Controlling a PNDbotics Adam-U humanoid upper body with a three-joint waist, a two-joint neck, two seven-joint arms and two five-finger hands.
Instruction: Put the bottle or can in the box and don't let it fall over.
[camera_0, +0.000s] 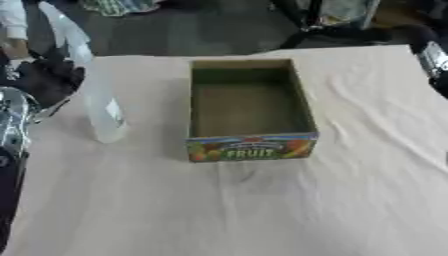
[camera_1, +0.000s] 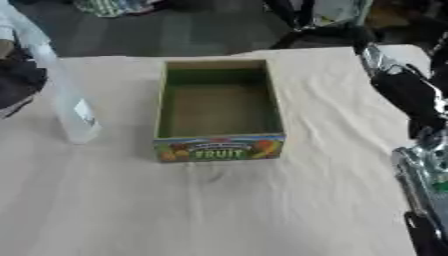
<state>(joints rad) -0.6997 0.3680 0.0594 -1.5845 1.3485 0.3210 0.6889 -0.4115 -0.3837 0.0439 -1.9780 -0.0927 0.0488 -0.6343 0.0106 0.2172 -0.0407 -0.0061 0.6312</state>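
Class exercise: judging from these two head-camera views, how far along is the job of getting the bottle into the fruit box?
Done: nothing yet; the fruit box is empty. In hand: the clear bottle stands upright on the table left of the box, with the left robot hand beside it; a grip can't be confirmed. Left: lifting it in and setting it upright.

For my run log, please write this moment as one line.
bottle: upright, left of box | box: empty | left hand: near bottle | right hand: idle

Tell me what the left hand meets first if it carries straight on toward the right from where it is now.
Most likely the clear bottle, which stands just right of the left hand; whether they already touch is unclear. Beyond it sits the empty fruit box.
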